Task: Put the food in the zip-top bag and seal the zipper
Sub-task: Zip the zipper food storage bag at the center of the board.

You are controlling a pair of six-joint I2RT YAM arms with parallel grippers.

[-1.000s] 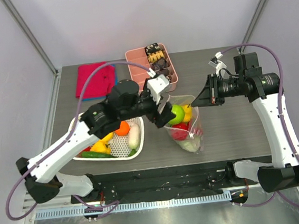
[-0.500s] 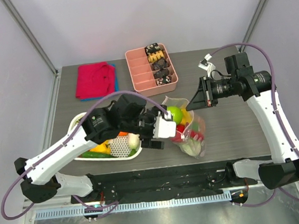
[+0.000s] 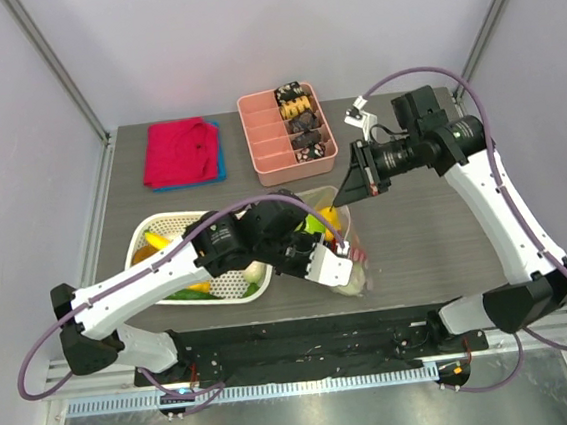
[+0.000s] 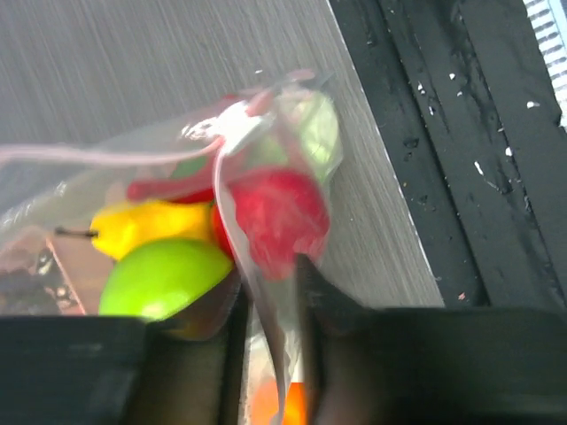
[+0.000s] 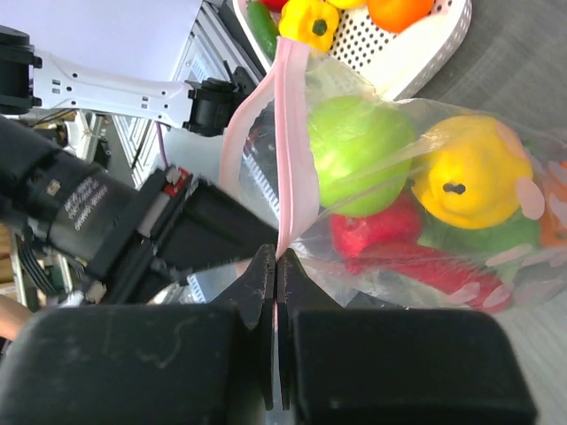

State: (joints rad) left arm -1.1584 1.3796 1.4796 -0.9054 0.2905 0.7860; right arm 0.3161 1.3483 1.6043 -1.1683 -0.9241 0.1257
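The clear zip-top bag (image 3: pixel 354 234) lies between the arms, holding food: a green apple (image 5: pixel 359 155), a yellow pepper (image 5: pixel 465 181), red fruit (image 5: pixel 376 235) and lettuce (image 4: pixel 314 133). My right gripper (image 5: pixel 277 257) is shut on the pink zipper (image 5: pixel 292 150) and holds that edge up at the bag's far end (image 3: pixel 339 201). My left gripper (image 4: pixel 270 274) sits at the bag's near end (image 3: pixel 340 259). Its fingers stand close together with a fold of the bag's film between them, next to the red fruit (image 4: pixel 279 212).
The white mesh basket (image 3: pixel 155 230) at the left holds more food, among it an orange (image 5: pixel 399 11) and a small yellow pepper (image 5: pixel 310 19). A pink compartment tray (image 3: pixel 262 144) with snacks and red and blue cloths (image 3: pixel 179 152) lie at the back. The table's near edge (image 4: pixel 416 177) runs close to the bag.
My left gripper has swung from the bag's mouth down to its near end and closed on the film. The right gripper has carried the zipper edge leftward.
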